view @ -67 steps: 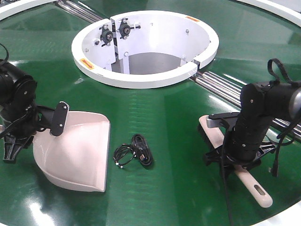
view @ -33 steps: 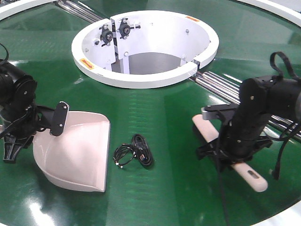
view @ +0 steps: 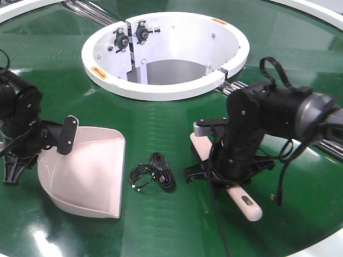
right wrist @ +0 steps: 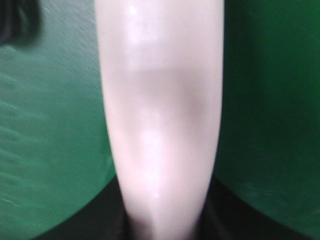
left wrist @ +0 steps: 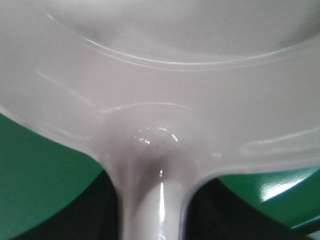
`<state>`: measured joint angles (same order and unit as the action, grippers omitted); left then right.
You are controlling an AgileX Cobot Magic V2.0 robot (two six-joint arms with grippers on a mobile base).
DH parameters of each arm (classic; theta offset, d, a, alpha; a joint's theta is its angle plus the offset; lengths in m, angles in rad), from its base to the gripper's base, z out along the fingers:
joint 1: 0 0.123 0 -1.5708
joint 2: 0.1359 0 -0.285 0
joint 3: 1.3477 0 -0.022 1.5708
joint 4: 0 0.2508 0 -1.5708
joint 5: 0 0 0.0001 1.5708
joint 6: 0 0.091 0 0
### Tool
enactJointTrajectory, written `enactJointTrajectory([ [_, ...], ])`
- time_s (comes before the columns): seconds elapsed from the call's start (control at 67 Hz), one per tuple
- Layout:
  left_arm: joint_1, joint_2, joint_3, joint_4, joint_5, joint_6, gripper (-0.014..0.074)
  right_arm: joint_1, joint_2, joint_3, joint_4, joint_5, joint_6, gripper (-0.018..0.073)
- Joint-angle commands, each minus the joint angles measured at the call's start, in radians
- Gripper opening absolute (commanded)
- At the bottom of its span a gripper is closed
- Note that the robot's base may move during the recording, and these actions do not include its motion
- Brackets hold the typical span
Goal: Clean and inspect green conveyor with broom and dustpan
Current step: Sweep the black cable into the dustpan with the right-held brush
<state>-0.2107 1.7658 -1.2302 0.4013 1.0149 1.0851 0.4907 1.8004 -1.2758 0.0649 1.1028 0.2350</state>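
Note:
The green conveyor [view: 177, 123] fills the front view. On its left lies the pale pink dustpan [view: 88, 171], mouth facing front right. My left gripper [view: 47, 143] is shut on its handle, and the left wrist view shows that handle [left wrist: 152, 200] running between the jaws. Right of centre is the pink-beige broom [view: 246, 204], its head [view: 199, 145] pointing back left and its slotted handle end sticking out to the front. My right gripper [view: 228, 174] is shut on its middle, which hides the bristles. In the right wrist view the broom [right wrist: 160, 110] runs up over green belt [right wrist: 50, 125].
A coiled black cable [view: 154, 174] lies on the belt between the dustpan and the broom. The white ring-shaped hub [view: 161, 88] stands at the back centre. Silver rollers [view: 252, 96] run out from it to the right. The white rim [view: 321, 245] shows at the front right.
My right arm has carried the broom leftward across the belt, closer to the black cable. The left arm and the dustpan have not moved.

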Motion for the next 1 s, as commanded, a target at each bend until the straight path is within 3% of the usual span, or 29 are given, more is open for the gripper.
enactJointTrajectory([
  [0.0,-0.005,-0.047,-0.029,0.014,-0.001,-0.001,-0.0006,0.012,-0.014,-0.063,0.011,0.014,0.029,-0.0005],
  [0.493,-0.005,-0.047,-0.029,0.014,-0.001,-0.001,-0.0006,0.164,0.186,-0.26,0.087,0.086,0.024,-0.0005],
  [0.806,-0.005,-0.047,-0.029,0.014,-0.001,-0.001,-0.0006,0.242,0.328,-0.523,0.199,0.179,-0.009,-0.0005],
  [0.986,-0.005,-0.047,-0.029,0.014,-0.001,-0.001,-0.0006,0.259,0.394,-0.681,0.318,0.186,-0.049,-0.0005],
])
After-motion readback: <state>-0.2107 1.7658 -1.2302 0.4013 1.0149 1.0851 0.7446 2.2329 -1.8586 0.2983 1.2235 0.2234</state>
